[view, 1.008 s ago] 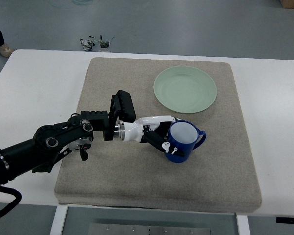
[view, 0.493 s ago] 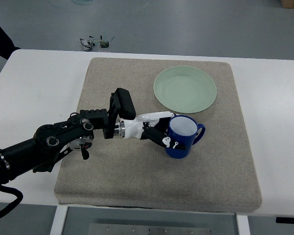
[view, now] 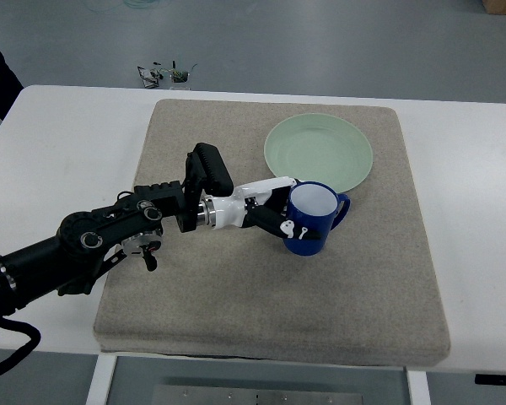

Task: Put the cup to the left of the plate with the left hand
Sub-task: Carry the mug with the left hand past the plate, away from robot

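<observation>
Below the plate [view: 319,153], left hand [view: 274,213] fingers around blue cup [view: 313,219].

This looks like a robotics lab or test room, judging by the plain white table [view: 59,143] topped with a square grey-beige felt mat [view: 236,304], the bare smooth grey floor [view: 320,42] beyond it, and the black jointed robot arm [view: 84,245] reaching across the staged setup.

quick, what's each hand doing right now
Left hand: closed on the blue cup, just below the green plate.
Right hand: not in view.
</observation>
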